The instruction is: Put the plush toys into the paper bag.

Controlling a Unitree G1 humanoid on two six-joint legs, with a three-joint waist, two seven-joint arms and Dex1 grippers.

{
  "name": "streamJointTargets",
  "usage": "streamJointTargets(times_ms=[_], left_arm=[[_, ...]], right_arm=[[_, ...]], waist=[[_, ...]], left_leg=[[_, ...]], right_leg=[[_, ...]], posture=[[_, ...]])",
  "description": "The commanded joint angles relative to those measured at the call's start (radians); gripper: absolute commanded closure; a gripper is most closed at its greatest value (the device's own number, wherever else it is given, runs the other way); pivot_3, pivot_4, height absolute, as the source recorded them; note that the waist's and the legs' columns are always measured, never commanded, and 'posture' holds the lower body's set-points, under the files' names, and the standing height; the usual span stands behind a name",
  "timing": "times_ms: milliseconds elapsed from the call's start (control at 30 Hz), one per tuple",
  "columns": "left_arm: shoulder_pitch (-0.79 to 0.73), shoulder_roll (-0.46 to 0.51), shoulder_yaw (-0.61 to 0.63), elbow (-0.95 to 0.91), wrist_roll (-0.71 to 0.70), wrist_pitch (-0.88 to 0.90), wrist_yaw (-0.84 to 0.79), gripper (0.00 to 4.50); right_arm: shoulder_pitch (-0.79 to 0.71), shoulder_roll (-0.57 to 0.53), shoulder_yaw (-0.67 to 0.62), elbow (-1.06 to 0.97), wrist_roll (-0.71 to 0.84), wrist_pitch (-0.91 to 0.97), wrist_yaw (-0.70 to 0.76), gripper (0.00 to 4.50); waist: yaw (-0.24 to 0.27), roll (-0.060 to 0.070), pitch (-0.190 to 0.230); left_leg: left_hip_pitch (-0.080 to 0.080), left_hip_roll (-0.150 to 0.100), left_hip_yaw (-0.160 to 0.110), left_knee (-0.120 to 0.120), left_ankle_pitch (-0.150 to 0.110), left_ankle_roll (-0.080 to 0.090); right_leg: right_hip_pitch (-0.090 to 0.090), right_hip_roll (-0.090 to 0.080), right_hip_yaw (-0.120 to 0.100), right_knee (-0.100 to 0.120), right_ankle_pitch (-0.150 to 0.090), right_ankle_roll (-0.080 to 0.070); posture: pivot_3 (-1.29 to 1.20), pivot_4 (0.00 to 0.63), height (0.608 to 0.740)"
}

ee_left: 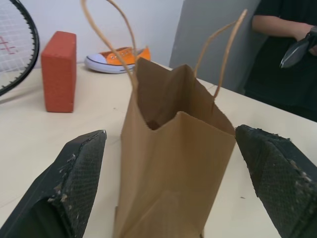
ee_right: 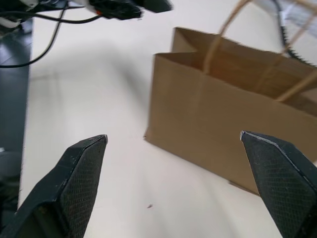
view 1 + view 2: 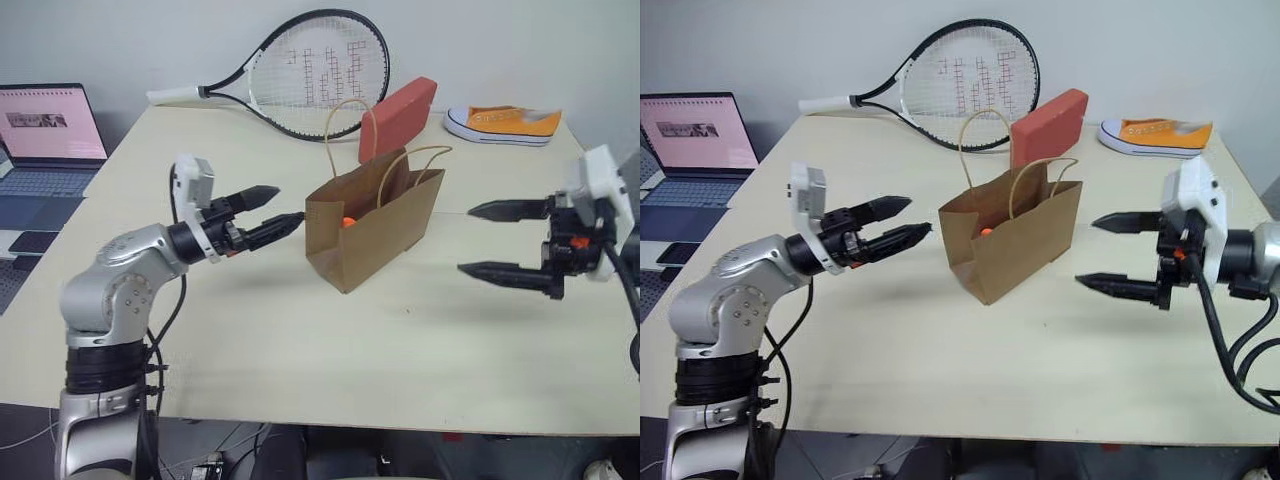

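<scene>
One orange patch, most likely the carrot plush toy [image 3: 347,221], is showing inside the mouth of the paper bag [image 3: 375,230], and no other plush is lying anywhere on the worktop [image 3: 300,340], so the loading is looking done or nearly so, though the white egg-shaped toy cannot be made out in the bag's shadow. The step in hand, as I judge it, is moving the left hand in to take hold of the bag without upsetting it: that hand is best kept wide and level, brought straight in, and kept off the thin looped handles, since a light bag like this is liable to tip or slide at a nudge. The bag is standing upright near the middle of the worktop, plain brown kraft paper with creased side folds, its mouth gaping and its two tan twisted handles arching up above the rim. The left hand [image 3: 263,214] is hovering just beside the bag's near end, jaws spread and empty, one fingertip close to the paper but apart from it. The right hand [image 3: 505,240] is hanging well apart on the other side, also spread wide and holding nothing. Behind the bag a red brick-shaped block [image 3: 397,117], a tennis racket [image 3: 300,70] and an orange-and-white sneaker [image 3: 505,124] are sitting; a laptop [image 3: 45,140] is glowing beyond the worktop's left edge.
</scene>
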Motion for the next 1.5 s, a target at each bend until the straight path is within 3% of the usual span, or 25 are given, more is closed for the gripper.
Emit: streamJointTargets(times_ms=[33,300,633,1067,1500], left_arm=[[-0.020,-0.022,-0.033,0.006,0.001,-0.031,-0.005,0.05],[-0.071,-0.039,-0.080,0.151,0.065,-0.122,-0.031,0.05],[-0.055,-0.008,-0.119,0.104,0.038,-0.086,-0.117,0.05],[-0.021,-0.031,-0.177,0.042,0.100,-0.121,-0.078,0.05],[-0.004,-0.183,-0.190,0.048,0.155,-0.179,0.108,0.05]], right_arm=[[0.013,-0.003,0.002,-0.048,0.027,-0.003,-0.001,0.00],[0.017,-0.008,0.006,-0.074,0.059,0.010,-0.030,0.00],[0.019,-0.009,-0.003,-0.081,0.092,0.026,-0.058,0.00],[0.014,-0.017,-0.004,-0.073,0.112,0.028,-0.074,0.00],[0.004,0.023,0.022,-0.083,0.100,0.001,-0.116,0.00]], waist=[[0.000,0.000,0.000],[0.000,0.000,0.000],[0.000,0.000,0.000],[0.000,0.000,0.000],[0.003,0.000,0.000]], left_leg=[[0.000,0.000,0.000,0.000,0.000,0.000],[0.000,0.000,-0.001,-0.001,0.000,0.000],[0.000,0.000,-0.001,-0.001,0.000,0.000],[0.000,0.000,-0.001,-0.001,0.000,0.000],[0.000,0.000,-0.001,-0.001,0.000,0.000]], right_leg=[[0.000,0.000,0.000,0.000,0.000,0.000],[0.000,0.000,-0.001,0.001,0.003,0.004],[0.000,0.000,-0.001,0.000,0.002,0.003],[0.000,0.000,-0.001,0.000,0.001,0.002],[0.000,0.000,-0.001,0.000,0.003,0.004]], posture=[[0.00,0.150,0.740],[0.00,0.150,0.740],[0.00,0.150,0.740],[0.00,0.150,0.740],[0.00,0.150,0.740]])
